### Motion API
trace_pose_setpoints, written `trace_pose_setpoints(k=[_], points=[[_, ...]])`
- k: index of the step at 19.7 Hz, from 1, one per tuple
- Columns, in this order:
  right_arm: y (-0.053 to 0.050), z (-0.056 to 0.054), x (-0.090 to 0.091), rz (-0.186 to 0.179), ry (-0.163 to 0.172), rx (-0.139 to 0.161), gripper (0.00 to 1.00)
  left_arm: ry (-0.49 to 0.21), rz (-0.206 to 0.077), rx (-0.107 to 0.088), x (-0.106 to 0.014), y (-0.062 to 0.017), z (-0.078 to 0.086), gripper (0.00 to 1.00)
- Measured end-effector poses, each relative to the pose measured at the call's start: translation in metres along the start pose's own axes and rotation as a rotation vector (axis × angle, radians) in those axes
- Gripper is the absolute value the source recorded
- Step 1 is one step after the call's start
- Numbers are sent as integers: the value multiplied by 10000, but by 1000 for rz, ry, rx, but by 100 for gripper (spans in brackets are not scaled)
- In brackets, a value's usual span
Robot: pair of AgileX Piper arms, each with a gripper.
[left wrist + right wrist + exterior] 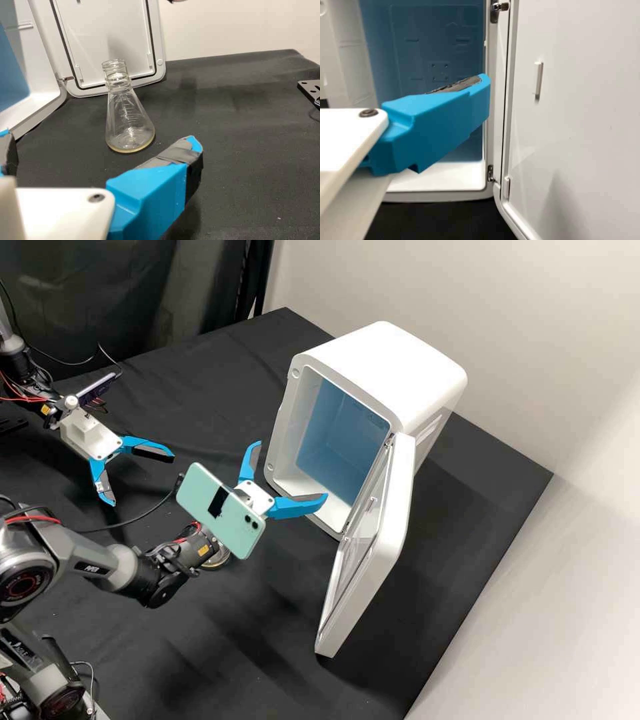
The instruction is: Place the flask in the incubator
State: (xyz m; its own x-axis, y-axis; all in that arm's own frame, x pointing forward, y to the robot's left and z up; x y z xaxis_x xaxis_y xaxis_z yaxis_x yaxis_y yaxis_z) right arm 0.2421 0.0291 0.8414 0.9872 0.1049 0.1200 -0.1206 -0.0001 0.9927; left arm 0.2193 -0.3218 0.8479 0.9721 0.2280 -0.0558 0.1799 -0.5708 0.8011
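Note:
A clear conical flask (128, 116) stands upright and empty on the black bench, a short way beyond my left gripper (100, 147), whose fingers are spread wide apart. In the high view the left gripper (137, 473) hovers at the left, and just the flask's base (215, 560) peeks out under the right arm. The white incubator (400, 373) with a blue interior (420, 45) has its door (380, 533) swung wide. My right gripper (283, 480) is open and empty just in front of the chamber's mouth; one blue finger (445, 117) crosses the opening.
A mint-green phone-like device (220, 510) is mounted on the right wrist. Cables (133, 520) trail over the bench at the left. The bench's right edge (480, 600) runs close behind the open door. A black bracket (310, 90) lies off to one side.

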Motion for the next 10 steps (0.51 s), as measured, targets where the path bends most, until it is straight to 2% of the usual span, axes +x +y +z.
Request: trace_pose_setpoints(k=[3,5,10], points=[[-38,12,-154,-13,9,-6,100,0,0,0,0,0,0,100],[-70,26,-223,-29,2,-7,100,0,0,0,0,0,0,100],[-218,42,-386,-97,-12,5,100,0,0,0,0,0,0,100]])
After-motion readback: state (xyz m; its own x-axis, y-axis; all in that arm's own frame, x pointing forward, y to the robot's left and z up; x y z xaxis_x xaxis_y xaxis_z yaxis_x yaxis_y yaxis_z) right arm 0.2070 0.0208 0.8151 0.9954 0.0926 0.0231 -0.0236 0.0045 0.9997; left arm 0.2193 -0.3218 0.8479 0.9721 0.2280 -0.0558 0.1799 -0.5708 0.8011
